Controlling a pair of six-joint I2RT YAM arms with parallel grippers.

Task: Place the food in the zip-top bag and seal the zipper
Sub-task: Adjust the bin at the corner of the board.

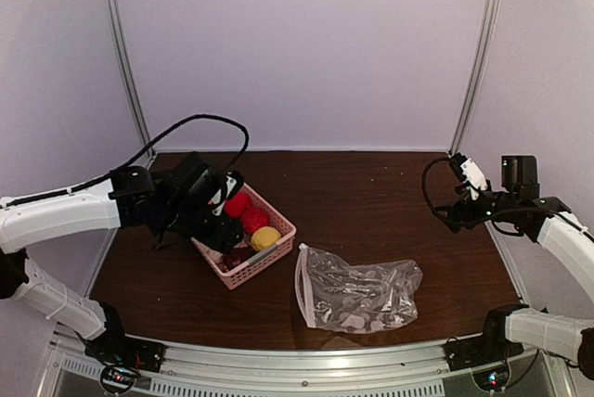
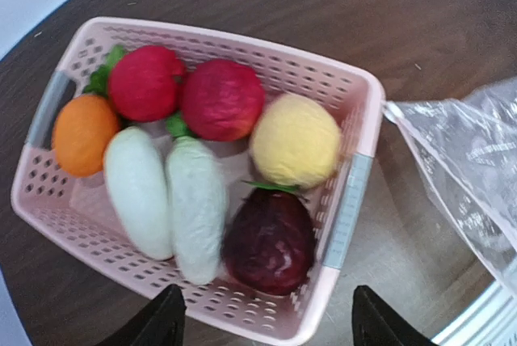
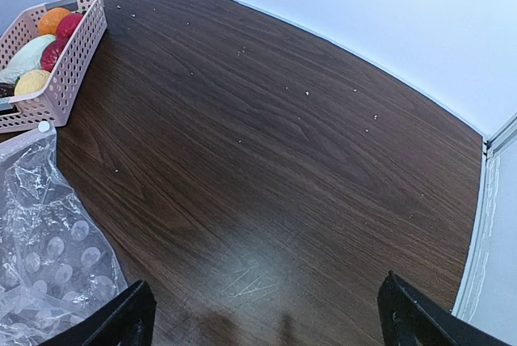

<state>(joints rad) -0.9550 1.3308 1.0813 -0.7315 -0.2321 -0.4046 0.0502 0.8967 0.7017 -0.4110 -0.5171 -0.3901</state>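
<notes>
The dark wooden table (image 1: 390,193) is closed in by pale walls at the top and sides of the top view and by a metal rail (image 1: 306,360) along the bottom edge. Its widest bare stretch runs across the upper centre and right of the frame, and the right wrist view shows that same wood open all the way to the wall. The pink basket (image 1: 260,265) sits centre-left, clear of the table's edges. The zip-top bag (image 1: 357,290) lies flat and crinkled to the basket's lower right, one corner just beside the basket's rim in the left wrist view. A thin pale strip, the zipper (image 1: 299,281), runs down the bag's left edge; whether it is pressed closed cannot be told. All the food is in the basket: an orange piece (image 2: 83,134), two red pieces (image 2: 145,83), a yellow piece (image 2: 295,140), two whitish pieces (image 2: 137,192) and a dark red piece (image 2: 269,241). The left gripper (image 2: 266,326) hangs directly over the basket, fingers spread wide with nothing between them, their tips at the bottom of its own view on either side of the basket's near rim. The right gripper (image 3: 271,322) hovers at the right of the table, well apart from bag and basket. It is likewise spread wide and empty, with the bag at the lower left of its view.
</notes>
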